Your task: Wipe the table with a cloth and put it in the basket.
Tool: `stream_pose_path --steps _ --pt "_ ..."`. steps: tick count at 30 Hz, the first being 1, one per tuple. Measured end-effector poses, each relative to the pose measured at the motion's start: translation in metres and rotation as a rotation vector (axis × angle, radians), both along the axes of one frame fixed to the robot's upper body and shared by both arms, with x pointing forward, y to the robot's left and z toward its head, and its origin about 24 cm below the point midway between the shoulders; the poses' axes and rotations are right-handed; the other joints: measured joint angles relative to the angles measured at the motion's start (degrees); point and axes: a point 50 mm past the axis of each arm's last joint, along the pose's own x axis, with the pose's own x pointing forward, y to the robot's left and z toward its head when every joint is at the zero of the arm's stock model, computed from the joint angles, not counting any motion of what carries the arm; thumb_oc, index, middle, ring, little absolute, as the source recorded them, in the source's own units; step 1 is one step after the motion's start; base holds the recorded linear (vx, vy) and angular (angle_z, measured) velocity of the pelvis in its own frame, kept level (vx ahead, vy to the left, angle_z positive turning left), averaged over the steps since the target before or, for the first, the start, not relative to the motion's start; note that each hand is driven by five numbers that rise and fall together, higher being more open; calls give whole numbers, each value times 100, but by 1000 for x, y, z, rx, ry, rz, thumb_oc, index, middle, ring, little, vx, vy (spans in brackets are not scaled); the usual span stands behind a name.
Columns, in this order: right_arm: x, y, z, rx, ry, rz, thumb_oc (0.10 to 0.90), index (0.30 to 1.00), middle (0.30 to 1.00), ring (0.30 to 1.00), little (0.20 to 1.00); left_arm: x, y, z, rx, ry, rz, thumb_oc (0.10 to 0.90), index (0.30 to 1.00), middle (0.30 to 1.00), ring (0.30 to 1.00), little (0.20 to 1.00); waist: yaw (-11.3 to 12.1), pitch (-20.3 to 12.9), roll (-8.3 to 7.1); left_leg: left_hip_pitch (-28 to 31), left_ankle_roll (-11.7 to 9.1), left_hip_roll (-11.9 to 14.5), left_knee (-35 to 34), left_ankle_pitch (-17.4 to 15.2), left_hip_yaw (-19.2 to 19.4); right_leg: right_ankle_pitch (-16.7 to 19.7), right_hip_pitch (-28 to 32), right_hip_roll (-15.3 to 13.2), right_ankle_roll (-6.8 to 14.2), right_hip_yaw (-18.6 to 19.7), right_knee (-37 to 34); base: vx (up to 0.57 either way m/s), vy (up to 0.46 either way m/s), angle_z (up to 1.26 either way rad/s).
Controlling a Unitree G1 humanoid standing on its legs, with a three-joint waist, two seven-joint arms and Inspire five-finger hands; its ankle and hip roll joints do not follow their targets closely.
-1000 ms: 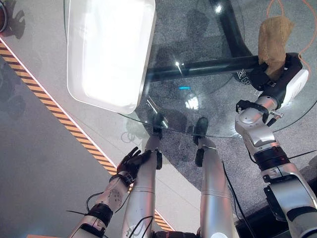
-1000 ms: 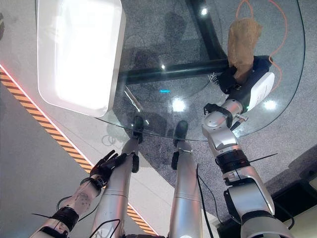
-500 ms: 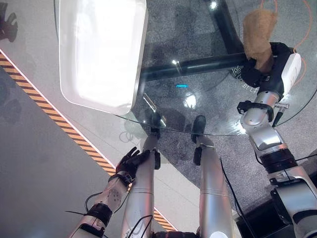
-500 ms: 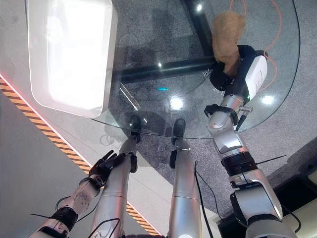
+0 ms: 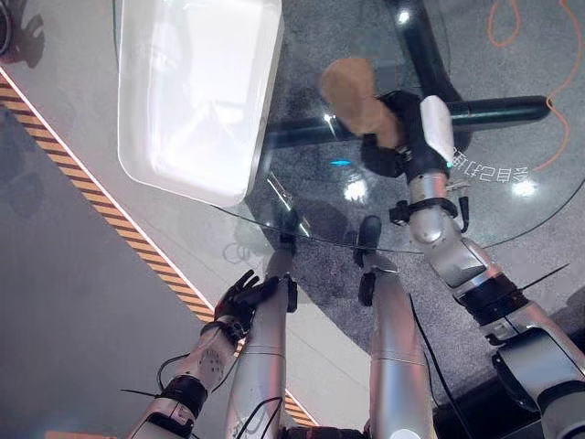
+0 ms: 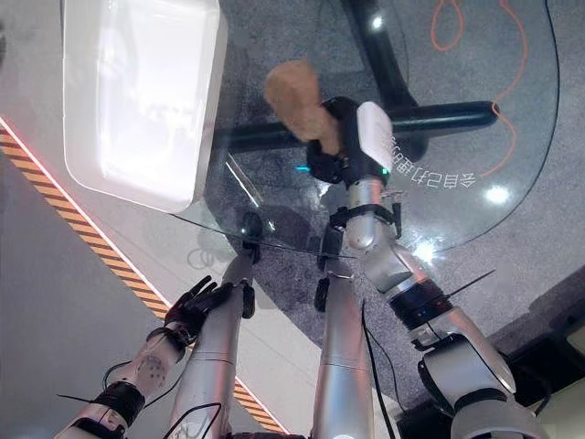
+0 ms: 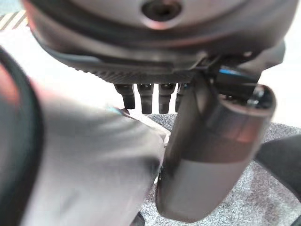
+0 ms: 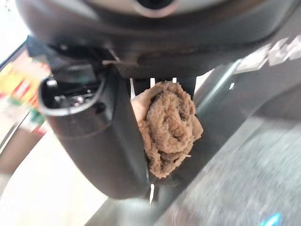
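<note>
One brown cloth [image 5: 354, 91] sits bunched in my right hand [image 5: 402, 137], fingers curled around it above the glass table [image 5: 512, 219], near the white basket [image 5: 196, 101], while my left hand [image 5: 242, 297] hangs low, fingers loosely spread.

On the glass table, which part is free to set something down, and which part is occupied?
Free: the glass table to the right of the right hand, out to its rim. Occupied: the left part, under the white basket; between them the right hand holds the brown cloth, leaving a narrow gap. The left hand hangs below the table's edge.
</note>
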Motion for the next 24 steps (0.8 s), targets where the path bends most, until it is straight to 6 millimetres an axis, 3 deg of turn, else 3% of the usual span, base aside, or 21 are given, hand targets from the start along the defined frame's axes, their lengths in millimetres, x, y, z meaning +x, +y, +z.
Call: stream_pose_path --steps 6,24 --pt "-3 19 -9 -47 61 99 100 300 300 300 200 1 -2 1 -2 -5 -9 800 900 900 900 900 61 0 0 -18 21 -47 0 20 -65 -41 1 -62 -29 -79 79 0 -2 7" --pt "-4 17 -8 -169 130 171 100 300 300 300 200 1 -2 1 -2 -5 -10 800 900 900 900 900 49 0 0 -20 26 -70 23 23 -64 -45 6 -93 -19 -93 93 0 0 0"
